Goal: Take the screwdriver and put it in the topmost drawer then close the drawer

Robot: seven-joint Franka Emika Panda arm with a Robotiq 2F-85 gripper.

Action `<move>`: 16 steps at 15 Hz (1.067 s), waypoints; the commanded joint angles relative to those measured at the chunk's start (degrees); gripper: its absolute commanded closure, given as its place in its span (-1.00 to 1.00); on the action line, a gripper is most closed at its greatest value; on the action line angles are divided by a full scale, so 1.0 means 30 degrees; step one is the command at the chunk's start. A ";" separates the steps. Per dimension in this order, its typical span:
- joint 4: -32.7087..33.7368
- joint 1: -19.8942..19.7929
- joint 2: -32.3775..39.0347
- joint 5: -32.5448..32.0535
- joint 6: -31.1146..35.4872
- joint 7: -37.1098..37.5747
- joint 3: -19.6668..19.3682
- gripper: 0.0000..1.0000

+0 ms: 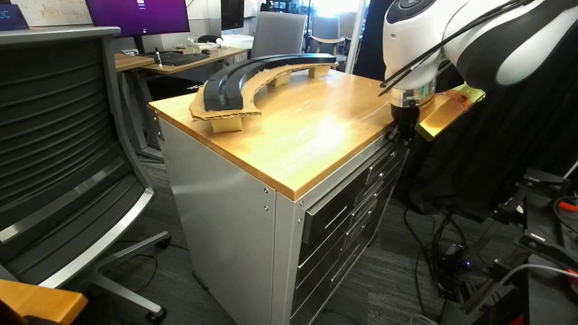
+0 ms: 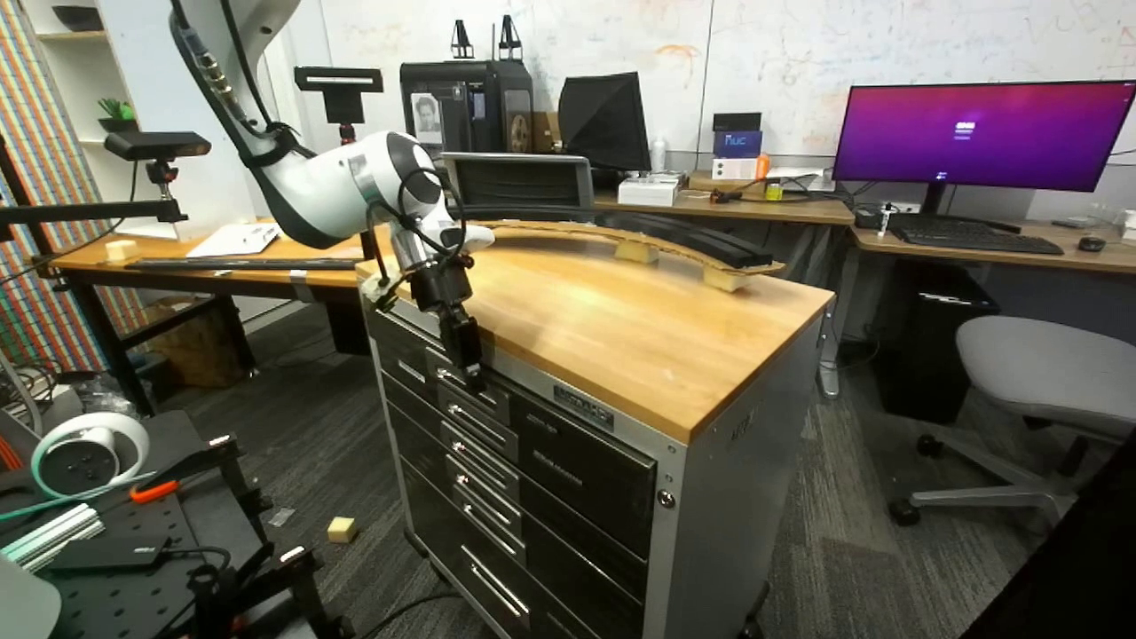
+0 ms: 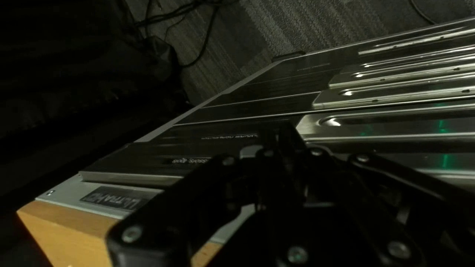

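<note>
The white arm (image 2: 333, 191) comes in from the left in an exterior view and bends down at the wrist, so that the gripper (image 2: 473, 373) hangs, a little tilted, just off the near edge of the wooden top (image 2: 577, 311). Its jaws look nearly closed, a small gap between the fingers (though the wrist view is dim around the tips). They stand in front of the topmost drawer (image 2: 568, 439), around the middle of its width; whether they touch it I cannot tell. That drawer lies just under the wooden top, pushed in or nearly so, its front lip a little proud of the cabinet (image 2: 737, 461) in the wrist view, with the lower drawers (image 2: 586, 537) stacked beneath. Where the screwdriver is, I cannot tell from any of the views. Along the far side of the wooden top a black curved piece (image 1: 232, 88) rests on a cut sheet of cardboard (image 1: 198, 106), propped on pale yellow blocks (image 2: 636, 251). Farther off to the right, a desk (image 2: 1074, 262) carries a lit purple monitor (image 2: 976, 133) and a keyboard (image 2: 972, 233), with a grey chair (image 2: 1047, 364) in front. A small yellow cube (image 2: 341, 530) sits on the floor (image 2: 293, 461) to the cabinet's left.
</note>
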 commanded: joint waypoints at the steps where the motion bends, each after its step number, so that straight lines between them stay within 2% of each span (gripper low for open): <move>1: 0.0858 -0.0151 0.0011 -0.2385 0.1149 0.2442 -0.0293 0.79; 3: 0.0514 -0.0368 -0.0232 -0.2922 0.1344 0.3131 -0.0100 0.75; 4: 0.0270 -0.0559 -0.0532 -0.2701 0.1255 0.2762 0.0119 0.25; 5: -0.0231 -0.0923 -0.1182 -0.2237 0.1566 0.2073 0.0349 0.24; 6: -0.0648 -0.1247 -0.1760 -0.1708 0.1643 0.1128 0.0572 0.18; 9: -0.2125 -0.2090 -0.4596 -0.0086 0.1597 -0.2062 0.1203 -0.25; 12: -0.2432 -0.2436 -0.6987 0.2328 0.1052 -0.5176 0.1632 -0.73; 14: -0.1911 -0.2517 -0.8474 0.4575 0.0441 -0.8156 0.1921 -0.99; 16: -0.0972 -0.2424 -0.9667 0.6823 -0.0551 -1.1105 0.2161 -1.00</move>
